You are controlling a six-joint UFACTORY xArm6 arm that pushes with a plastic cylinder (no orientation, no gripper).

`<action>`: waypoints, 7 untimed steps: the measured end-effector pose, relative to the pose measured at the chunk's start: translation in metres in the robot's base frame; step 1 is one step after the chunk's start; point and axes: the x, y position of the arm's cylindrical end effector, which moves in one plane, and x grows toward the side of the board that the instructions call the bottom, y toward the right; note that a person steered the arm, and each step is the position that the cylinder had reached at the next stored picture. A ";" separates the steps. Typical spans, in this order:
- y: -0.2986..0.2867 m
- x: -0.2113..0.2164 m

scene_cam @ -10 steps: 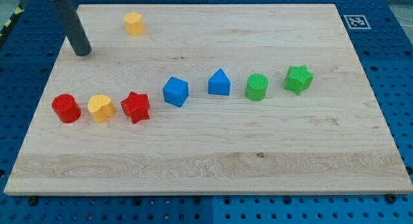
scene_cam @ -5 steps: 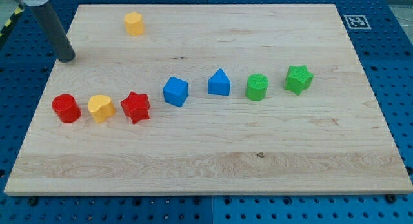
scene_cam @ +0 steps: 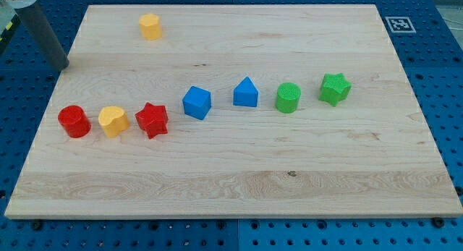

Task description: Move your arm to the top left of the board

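My tip point(scene_cam: 61, 65) is at the board's left edge, in the upper left of the view, touching no block. A yellow hexagonal block point(scene_cam: 150, 26) lies to its right near the top edge. A red cylinder point(scene_cam: 74, 121), a yellow block point(scene_cam: 113, 121) and a red star point(scene_cam: 152, 120) sit in a row below the tip. Further right lie a blue cube point(scene_cam: 196, 103), a blue pointed block point(scene_cam: 246, 92), a green cylinder point(scene_cam: 288, 98) and a green star point(scene_cam: 335, 88).
The wooden board point(scene_cam: 239, 186) lies on a blue perforated table point(scene_cam: 427, 56). A black-and-white marker tag point(scene_cam: 398, 24) is beside the board's top right corner.
My tip has slid to the view's left, from inside the board's upper left area to its left edge. No block has moved.
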 end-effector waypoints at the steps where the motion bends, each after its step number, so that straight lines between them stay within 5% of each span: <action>1: 0.000 0.000; 7: 0.010 -0.046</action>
